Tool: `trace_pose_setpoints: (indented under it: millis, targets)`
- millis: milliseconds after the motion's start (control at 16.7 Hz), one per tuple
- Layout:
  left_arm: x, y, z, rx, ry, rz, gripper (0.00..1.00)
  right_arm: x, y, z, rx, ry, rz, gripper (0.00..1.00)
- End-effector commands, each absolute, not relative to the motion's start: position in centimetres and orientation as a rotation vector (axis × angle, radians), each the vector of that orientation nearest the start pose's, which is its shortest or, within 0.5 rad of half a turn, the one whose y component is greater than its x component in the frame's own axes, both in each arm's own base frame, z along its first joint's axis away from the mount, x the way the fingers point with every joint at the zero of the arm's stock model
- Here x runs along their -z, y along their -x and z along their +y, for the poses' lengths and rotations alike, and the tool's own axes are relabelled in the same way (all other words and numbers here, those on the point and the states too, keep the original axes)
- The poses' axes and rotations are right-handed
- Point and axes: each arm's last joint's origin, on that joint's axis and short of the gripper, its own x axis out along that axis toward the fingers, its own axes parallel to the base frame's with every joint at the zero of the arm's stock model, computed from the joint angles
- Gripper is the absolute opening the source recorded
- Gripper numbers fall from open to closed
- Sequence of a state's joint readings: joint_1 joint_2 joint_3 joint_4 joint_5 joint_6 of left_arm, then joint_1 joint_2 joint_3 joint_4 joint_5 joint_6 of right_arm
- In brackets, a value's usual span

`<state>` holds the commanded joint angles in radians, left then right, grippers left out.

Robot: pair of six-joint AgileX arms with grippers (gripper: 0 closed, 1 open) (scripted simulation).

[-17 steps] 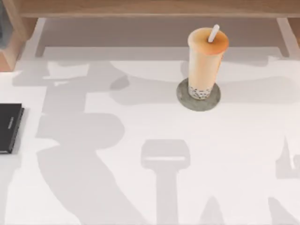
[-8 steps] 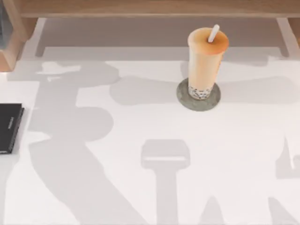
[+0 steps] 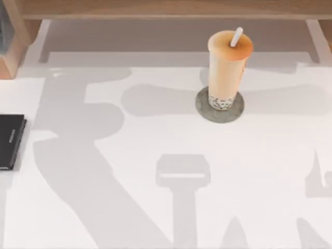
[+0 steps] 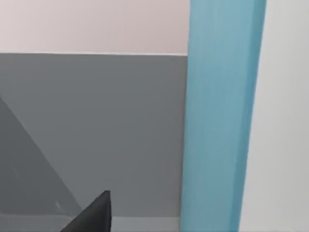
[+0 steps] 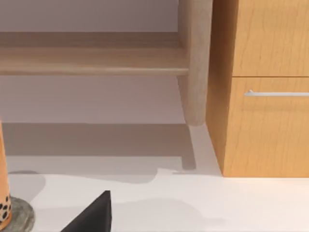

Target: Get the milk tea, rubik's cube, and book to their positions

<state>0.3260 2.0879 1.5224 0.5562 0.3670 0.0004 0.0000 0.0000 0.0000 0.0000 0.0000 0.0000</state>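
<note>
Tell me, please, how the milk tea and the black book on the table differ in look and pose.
The milk tea stands tall and upright, while the black book lies flat. The milk tea is orange-tan with dark pearls at the bottom and a white straw; the black book is plain and dark. The milk tea sits on a round grey coaster, the black book straight on the table at its left edge. Both rest untouched.

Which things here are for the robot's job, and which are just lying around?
For the job:
milk tea, standing on the grey coaster
teal-blue book, close in front of the left wrist camera

Just lying about:
black book, at the top view's left edge
wooden drawer cabinet
</note>
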Motion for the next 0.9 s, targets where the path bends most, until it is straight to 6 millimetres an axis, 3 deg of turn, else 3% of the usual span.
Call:
trace_pose_setpoints:
  millis: [180, 900]
  targets:
    - [-24.76, -46.80, 15.26, 0.017, 0.016, 0.004, 1.00, -16.00, -10.57, -0.12, 0.000, 0.000, 0.000, 1.00]
    - [-24.76, -46.80, 15.26, 0.017, 0.016, 0.004, 0.10, -16.00, -10.57, -0.12, 0.000, 0.000, 0.000, 1.00]
